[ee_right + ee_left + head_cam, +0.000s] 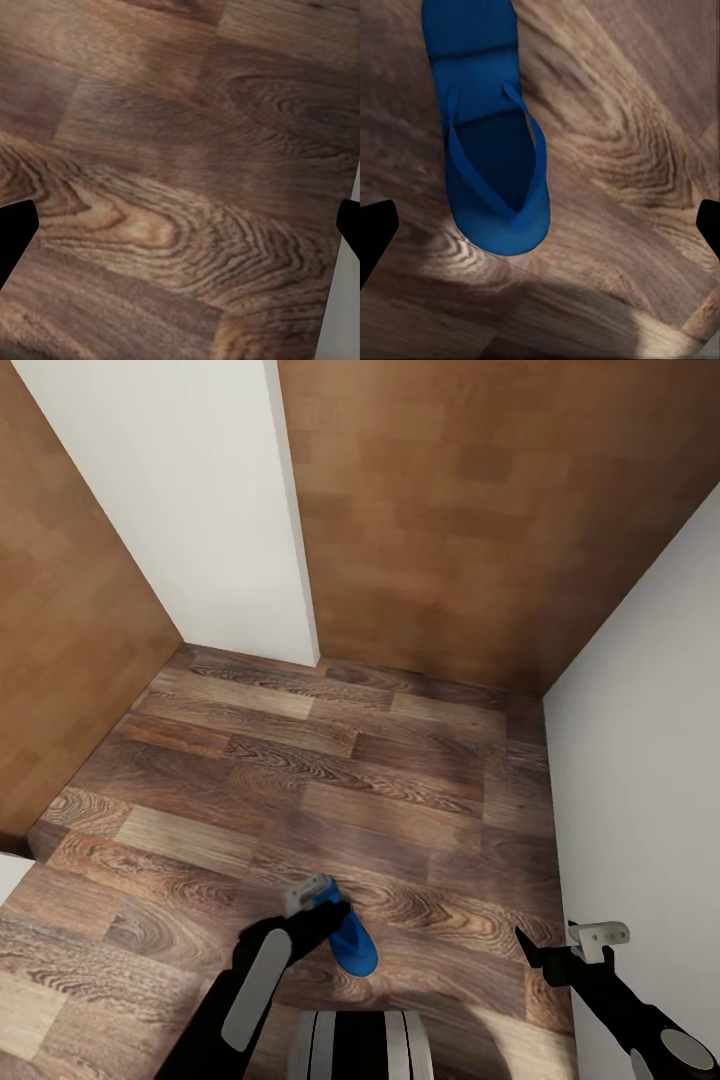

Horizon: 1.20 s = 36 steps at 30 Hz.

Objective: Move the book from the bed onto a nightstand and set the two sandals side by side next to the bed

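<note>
On the wood-plank floor point(300, 780), just ahead of the robot's base, lay one blue sandal point(352, 942), flat and strap-side up. The left gripper point(318, 895) hung right over it; in the left wrist view the sandal point(491, 135) sat between the two dark fingertips point(375, 236), which stood wide apart and touched nothing, so those jaws were open and empty. The right gripper point(560, 945) hovered beside the white wall point(640, 760), its jaws likewise spread wide over bare planks, holding nothing.

Judging by this, the task was at an early stage: the sandal had not been picked up and seemed the thing about to be grasped. Its mate, the book, the bed and the nightstand could not be placed from these views, so whether the book had been moved could not be told. Both sandals would need setting side by side at the bed.

No containers were visible, and nothing was held in anything.
</note>
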Available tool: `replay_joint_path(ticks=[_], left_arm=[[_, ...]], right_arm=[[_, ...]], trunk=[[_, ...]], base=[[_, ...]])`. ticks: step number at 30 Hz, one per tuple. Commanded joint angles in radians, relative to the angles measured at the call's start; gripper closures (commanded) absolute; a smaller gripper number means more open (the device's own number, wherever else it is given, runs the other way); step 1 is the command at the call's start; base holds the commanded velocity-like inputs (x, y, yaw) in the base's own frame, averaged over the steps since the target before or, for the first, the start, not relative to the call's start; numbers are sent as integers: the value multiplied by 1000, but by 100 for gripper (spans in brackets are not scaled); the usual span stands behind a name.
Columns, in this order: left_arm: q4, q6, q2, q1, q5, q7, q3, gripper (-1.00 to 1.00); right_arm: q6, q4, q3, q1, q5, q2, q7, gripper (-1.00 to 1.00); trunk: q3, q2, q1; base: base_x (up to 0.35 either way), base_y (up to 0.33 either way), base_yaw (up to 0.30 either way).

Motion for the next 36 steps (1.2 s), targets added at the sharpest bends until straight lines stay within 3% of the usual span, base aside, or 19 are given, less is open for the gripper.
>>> replay_joint_path(ticks=[1, 6, 19, 27, 36], left_arm=[[-1, 1, 0, 0, 10, 10, -11, -100], [-2, 0, 0, 0, 10, 10, -27, -100], [-4, -3, 0, 0, 8, 10, -26, -100], [-10, -3, 0, 0, 7, 13, -26, -100], [-31, -5, 0, -2, 7, 46, -24, -100]], right_arm=[[7, -1, -1, 0, -9, 0, 4, -100], [7, -1, -2, 0, -9, 0, 4, -100], [7, -1, -2, 0, -9, 0, 4, -100], [7, -1, -2, 0, -9, 0, 4, -100], [7, -1, -1, 0, -9, 0, 4, -100]], trunk=[[-1, 0, 0], [-1, 0, 0], [-1, 0, 0], [-32, -2, 3], [-32, -2, 3]], base=[[0, 0, 0], [0, 0, 0], [0, 0, 0], [0, 0, 0], [0, 0, 0]])
